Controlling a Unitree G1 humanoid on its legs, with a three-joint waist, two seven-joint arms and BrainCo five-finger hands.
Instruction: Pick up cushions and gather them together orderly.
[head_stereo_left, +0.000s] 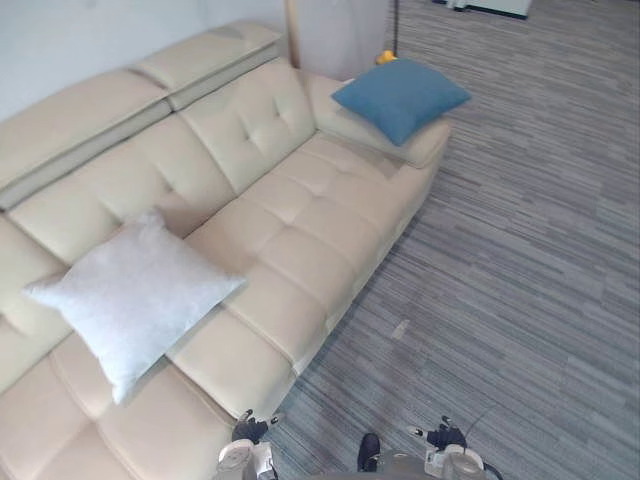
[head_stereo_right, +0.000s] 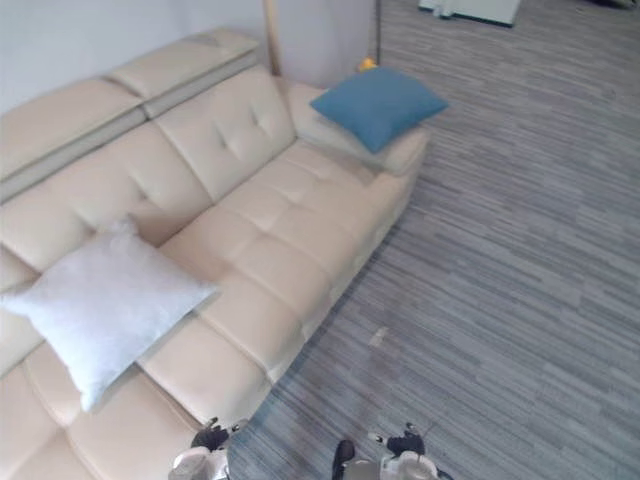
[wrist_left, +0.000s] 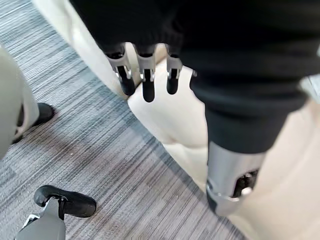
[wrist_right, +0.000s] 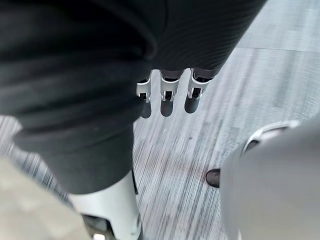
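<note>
Looking down from my head, the pale grey cushion (head_stereo_left: 135, 298) leans against the backrest at the near end of the cream sofa (head_stereo_left: 300, 215). The blue cushion (head_stereo_left: 400, 95) lies on the far armrest, well apart from it; both look light, plump and yielding, so I judge a grip across a corner seam or edge will hold better than the puffy middle. Along my left wrist, my left hand (wrist_left: 148, 82) hangs slack and empty by the sofa's front edge over striped grey carpet (wrist_left: 100, 165), and along my right wrist, my right hand (wrist_right: 168, 97) hangs loose above the carpet, holding nothing.
</note>
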